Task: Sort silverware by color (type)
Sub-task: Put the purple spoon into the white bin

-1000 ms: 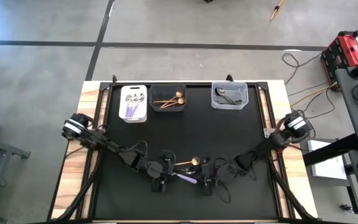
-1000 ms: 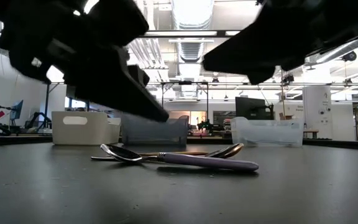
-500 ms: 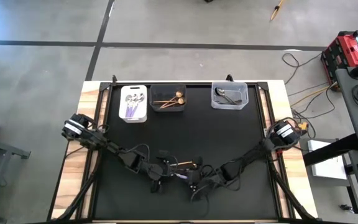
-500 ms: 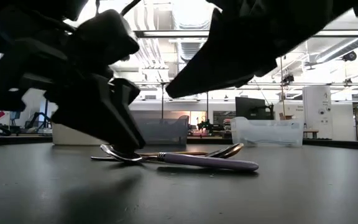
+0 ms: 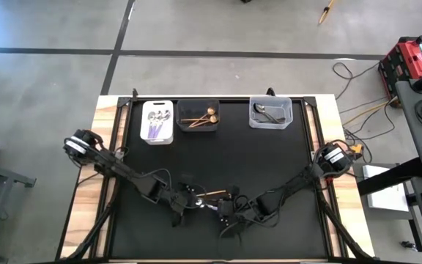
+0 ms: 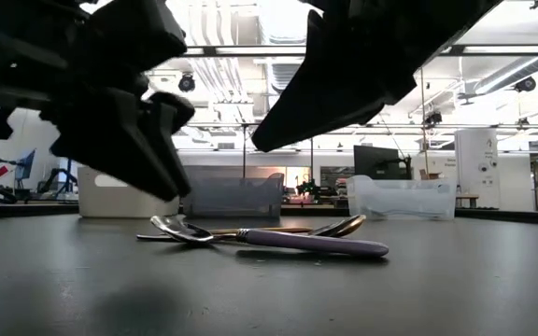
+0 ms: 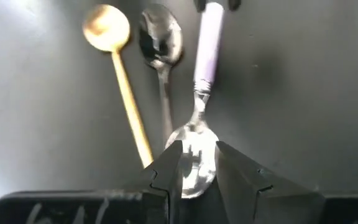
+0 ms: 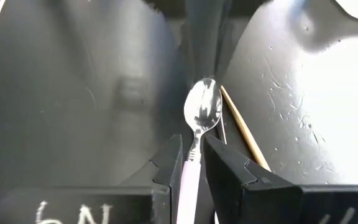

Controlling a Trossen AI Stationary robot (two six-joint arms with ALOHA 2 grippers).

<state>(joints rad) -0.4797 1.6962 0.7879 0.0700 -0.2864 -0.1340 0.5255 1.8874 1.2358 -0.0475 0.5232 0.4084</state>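
Glossy lilac-handled spoon (image 7: 199, 149) on matte black mat (image 5: 269, 169), left gripper (image 7: 197, 171) and right gripper (image 8: 191, 163) fingers straddling it, part-open, slim gold spoon (image 7: 118, 74) beside

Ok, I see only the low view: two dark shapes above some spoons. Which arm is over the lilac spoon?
Observer: Both. The left end effector hangs over the bowl of the lilac spoon, fingers apart.
Operator: And the right one?
Observer: The right end effector is lined up over the handle of that spoon, fingers apart too.
Operator: How many spoons lie there?
Observer: Three. A gold spoon and a silver spoon lie beside the lilac one.
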